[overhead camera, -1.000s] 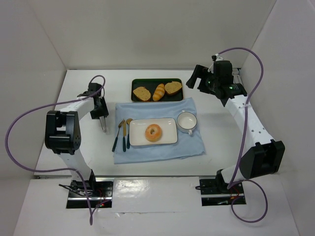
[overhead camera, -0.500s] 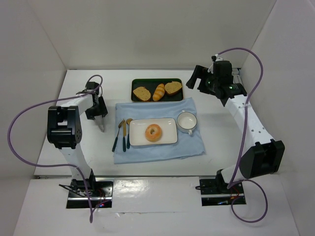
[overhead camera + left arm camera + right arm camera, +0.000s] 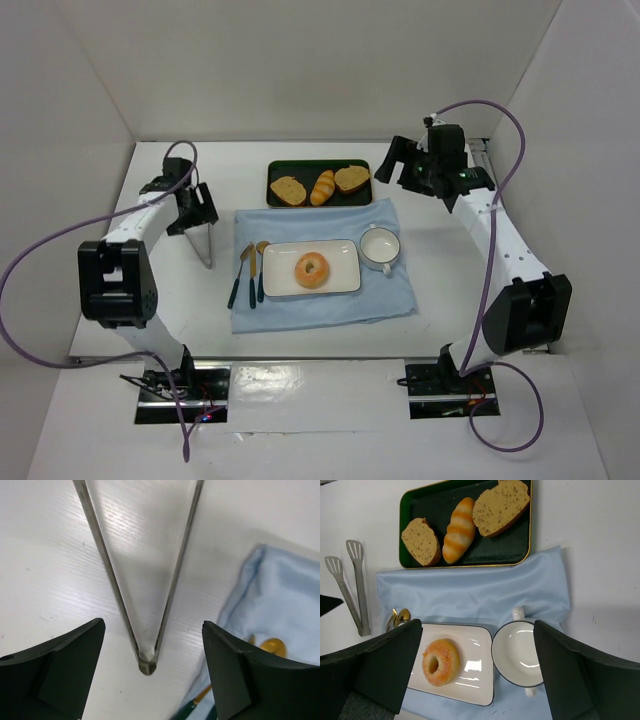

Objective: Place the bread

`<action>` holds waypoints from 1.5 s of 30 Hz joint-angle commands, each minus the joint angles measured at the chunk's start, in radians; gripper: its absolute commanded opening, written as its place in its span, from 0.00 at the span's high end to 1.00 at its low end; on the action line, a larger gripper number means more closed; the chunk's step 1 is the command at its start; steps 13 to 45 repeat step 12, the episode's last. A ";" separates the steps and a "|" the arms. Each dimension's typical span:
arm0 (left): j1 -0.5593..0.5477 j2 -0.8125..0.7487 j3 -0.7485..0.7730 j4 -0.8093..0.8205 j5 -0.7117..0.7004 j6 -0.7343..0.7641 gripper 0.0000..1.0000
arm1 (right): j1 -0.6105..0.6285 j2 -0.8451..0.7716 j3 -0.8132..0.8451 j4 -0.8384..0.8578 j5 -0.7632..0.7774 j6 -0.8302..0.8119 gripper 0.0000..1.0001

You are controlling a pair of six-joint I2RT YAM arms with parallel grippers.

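The bread (image 3: 311, 269) is a golden ring bun with a centre hole, lying flat on a white rectangular plate (image 3: 345, 262). The right wrist view shows the bread (image 3: 440, 662) on the plate (image 3: 476, 682) too. My left gripper (image 3: 197, 208) is open at the table's left, above the hinge end of metal tongs (image 3: 207, 243) that lie on the table. In the left wrist view the tongs (image 3: 146, 664) rest between and below my left gripper (image 3: 152, 630), touching neither finger. My right gripper (image 3: 395, 160) hangs open and empty high at the back right, and the right wrist view shows this gripper (image 3: 477, 630) well above the plate.
A green tray (image 3: 318, 199) at the back holds two toast slices and an oblong roll (image 3: 322, 186). A blue cloth (image 3: 330, 310) underlies the plate, a white cup (image 3: 380, 247) and a fork and spoon (image 3: 248, 272). White walls enclose the table.
My left gripper has opened and let go of the tongs, which now lie on the table. The left arm has risen a little. The right arm barely shifted.
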 commanded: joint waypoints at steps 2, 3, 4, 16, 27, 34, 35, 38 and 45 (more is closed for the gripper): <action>-0.008 -0.179 0.029 -0.005 0.017 -0.012 0.08 | -0.006 0.003 0.044 0.009 -0.016 0.009 0.01; -0.008 -0.204 0.038 -0.017 0.017 -0.023 0.08 | -0.006 0.003 0.044 0.009 -0.006 0.018 0.01; -0.018 -0.256 0.038 -0.017 0.035 -0.023 0.08 | -0.006 0.003 0.044 0.009 -0.006 0.018 0.01; -0.082 -0.535 -0.009 -0.017 0.239 -0.147 0.03 | 0.057 -0.023 0.047 -0.011 0.163 0.061 0.01; -0.082 -0.535 -0.009 -0.017 0.239 -0.147 0.03 | 0.057 -0.023 0.047 -0.011 0.163 0.061 0.01; -0.082 -0.535 -0.009 -0.017 0.239 -0.147 0.03 | 0.057 -0.023 0.047 -0.011 0.163 0.061 0.01; -0.082 -0.535 -0.009 -0.017 0.239 -0.147 0.03 | 0.057 -0.023 0.047 -0.011 0.163 0.061 0.01; -0.082 -0.535 -0.009 -0.017 0.239 -0.147 0.03 | 0.057 -0.023 0.047 -0.011 0.163 0.061 0.01; -0.082 -0.535 -0.009 -0.017 0.239 -0.147 0.03 | 0.057 -0.023 0.047 -0.011 0.163 0.061 0.01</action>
